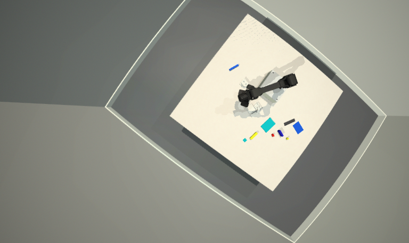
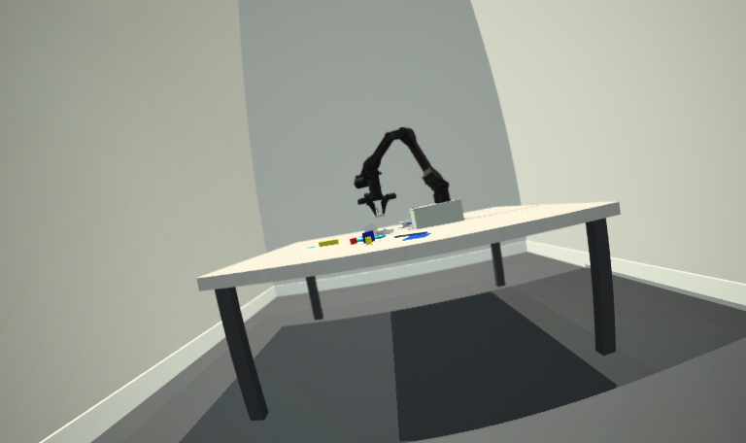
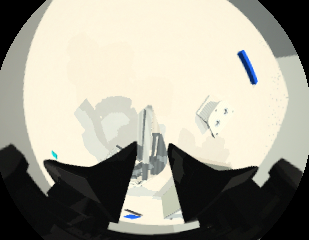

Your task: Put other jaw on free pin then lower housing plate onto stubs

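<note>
My gripper (image 2: 379,213) (image 3: 153,146) is shut on a long pale grey piece (image 3: 144,125), which looks like the loose jaw, and holds it upright above the table. A pale assembly (image 1: 255,107) with thin raised parts, which looks like the base with the pins, lies beside the hand in the top view. In the wrist view it is partly hidden below the held piece, so pins, stubs and the other jaw cannot be told apart. A white piece (image 1: 244,83) (image 3: 220,118) with dark-marked holes, which looks like the housing plate, lies on the other side, apart from the gripper.
A grey-green upright panel (image 2: 437,214) stands near the arm's base. A blue bar (image 1: 233,67) (image 3: 247,67) lies beyond the white piece. Towards the other side lie a cyan plate (image 1: 267,124), a yellow bar (image 1: 253,135), a dark bar (image 1: 289,122), a blue sheet (image 1: 297,127) and small blocks.
</note>
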